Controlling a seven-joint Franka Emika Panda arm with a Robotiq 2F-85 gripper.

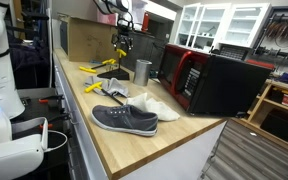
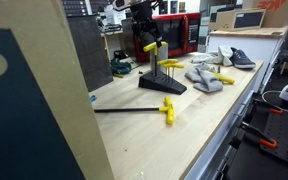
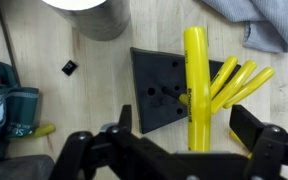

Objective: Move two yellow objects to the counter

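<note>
Wrist view looks straight down on a black stand (image 3: pixel 156 90) that sits on the light wooden counter (image 3: pixel 94 100). The yellow objects (image 3: pixel 196 85) rest on this stand: one long bright-yellow bar, with several thinner yellow handles fanning out from its side. The gripper (image 3: pixel 184 135) hangs directly over the stand. Its two dark fingers are spread wide, one on each side of the yellow bar, and they grip nothing.

Past the stand's far edge are a steel cup (image 3: pixel 89 15) and a crumpled grey cloth (image 3: pixel 254 25). A teal object (image 3: pixel 9 110) lies off to one side of the stand.

In an exterior view the stand (image 2: pixel 162 82) is a flat base with thin upright posts, and the yellow objects (image 2: pixel 156 47) hang at the top of them. The gripper (image 2: pixel 147 36) hovers just above, jaws apart. Another yellow piece (image 2: pixel 167 108) lies flat on the counter (image 2: pixel 134 140) near the stand's base, at the end of a thin black rod (image 2: pixel 124 110).

In an exterior view a grey sneaker (image 1: pixel 124 120) lies on the counter well apart from the stand, and a red-and-black microwave (image 1: pixel 209 80) stands farther along.
</note>
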